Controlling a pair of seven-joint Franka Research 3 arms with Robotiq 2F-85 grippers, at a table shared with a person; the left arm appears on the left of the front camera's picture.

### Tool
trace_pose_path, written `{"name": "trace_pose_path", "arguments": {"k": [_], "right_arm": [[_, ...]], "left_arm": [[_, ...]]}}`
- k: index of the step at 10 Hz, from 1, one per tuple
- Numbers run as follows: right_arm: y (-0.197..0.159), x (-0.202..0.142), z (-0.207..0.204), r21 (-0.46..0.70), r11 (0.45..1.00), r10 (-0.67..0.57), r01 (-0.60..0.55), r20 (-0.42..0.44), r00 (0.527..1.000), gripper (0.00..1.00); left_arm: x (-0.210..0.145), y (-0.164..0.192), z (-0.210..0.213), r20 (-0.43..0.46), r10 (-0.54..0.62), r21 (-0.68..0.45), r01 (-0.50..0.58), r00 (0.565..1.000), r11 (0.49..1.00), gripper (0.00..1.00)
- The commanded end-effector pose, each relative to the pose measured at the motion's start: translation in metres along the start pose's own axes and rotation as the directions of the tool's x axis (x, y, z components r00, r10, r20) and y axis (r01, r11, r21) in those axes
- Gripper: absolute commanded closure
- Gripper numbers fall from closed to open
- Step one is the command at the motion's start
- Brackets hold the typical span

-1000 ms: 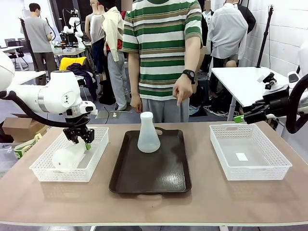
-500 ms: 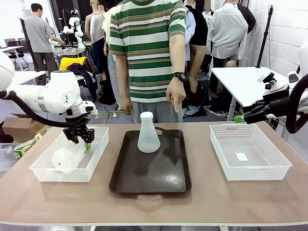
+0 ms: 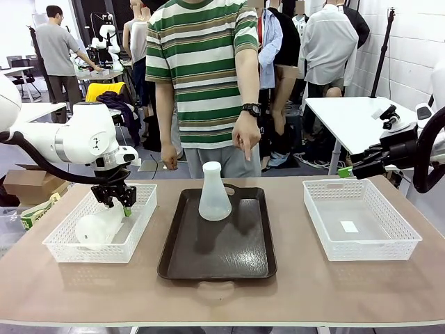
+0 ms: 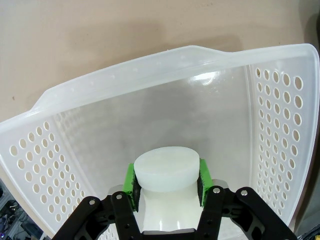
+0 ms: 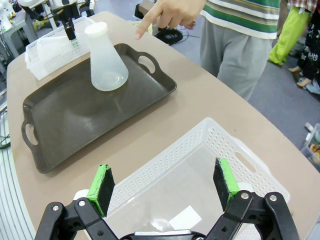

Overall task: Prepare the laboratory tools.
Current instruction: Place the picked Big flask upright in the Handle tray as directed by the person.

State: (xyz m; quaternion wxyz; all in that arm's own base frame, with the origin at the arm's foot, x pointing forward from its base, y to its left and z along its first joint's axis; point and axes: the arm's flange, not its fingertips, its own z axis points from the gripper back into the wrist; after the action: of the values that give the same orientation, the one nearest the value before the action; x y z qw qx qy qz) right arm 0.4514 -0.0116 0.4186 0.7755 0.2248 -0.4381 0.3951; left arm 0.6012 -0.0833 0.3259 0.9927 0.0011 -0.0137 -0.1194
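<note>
One frosted-white conical flask [image 3: 214,195] stands upright at the back of the dark brown tray [image 3: 217,247]; the right wrist view has it as well [image 5: 105,60]. A second flask [image 3: 97,227] lies on its side in the left white mesh basket [image 3: 66,249]. My left gripper [image 3: 118,202] is shut on that flask's neck, green pads [image 4: 131,181] pressed on either side just below its white top [image 4: 167,167]. My right gripper [image 5: 162,187] hangs open above the right basket [image 5: 197,165], holding nothing. The person's hand [image 3: 245,136] points a finger down toward the upright flask.
The right white mesh basket [image 3: 360,221] holds only a small white slip. The person in a striped shirt [image 3: 201,66] stands at the table's far edge behind the tray. Bare tabletop [image 3: 292,292] runs along the near edge.
The person has shifted to the picture's left and the pointing hand has come closer above the upright flask. Neither arm has moved.
</note>
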Motion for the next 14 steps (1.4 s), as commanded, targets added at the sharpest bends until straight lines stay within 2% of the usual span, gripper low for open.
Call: {"name": "trace_pose_path", "arguments": {"k": [1,6,8,9,12,14], "right_arm": [[0.0,-0.001,0.0,0.0,1.0,-0.001,0.001,-0.014,1.0,0.0],[0.0,-0.001,0.0,0.0,1.0,-0.001,0.001,-0.014,1.0,0.0],[0.0,-0.001,0.0,0.0,1.0,-0.001,0.001,-0.014,1.0,0.0],[0.0,-0.001,0.0,0.0,1.0,-0.001,0.001,-0.014,1.0,0.0],[0.0,-0.001,0.0,0.0,1.0,-0.001,0.001,-0.014,1.0,0.0],[0.0,-0.001,0.0,0.0,1.0,-0.001,0.001,-0.014,1.0,0.0]], "left_arm": [[0.0,0.001,0.0,0.001,0.0,0.001,0.0,1.0,1.0,1.0],[0.0,0.0,0.0,0.0,0.0,0.0,0.0,1.0,1.0,1.0],[-0.004,-0.011,0.016,0.044,-0.06,0.026,0.059,0.997,0.998,1.0],[-0.007,-0.019,0.034,0.069,-0.114,0.004,0.114,0.991,0.994,1.0],[-0.025,-0.042,0.092,0.176,-0.273,-0.031,0.283,0.946,0.959,1.0],[-0.039,-0.051,0.133,0.278,-0.361,0.013,0.372,0.89,0.928,1.0]]}}
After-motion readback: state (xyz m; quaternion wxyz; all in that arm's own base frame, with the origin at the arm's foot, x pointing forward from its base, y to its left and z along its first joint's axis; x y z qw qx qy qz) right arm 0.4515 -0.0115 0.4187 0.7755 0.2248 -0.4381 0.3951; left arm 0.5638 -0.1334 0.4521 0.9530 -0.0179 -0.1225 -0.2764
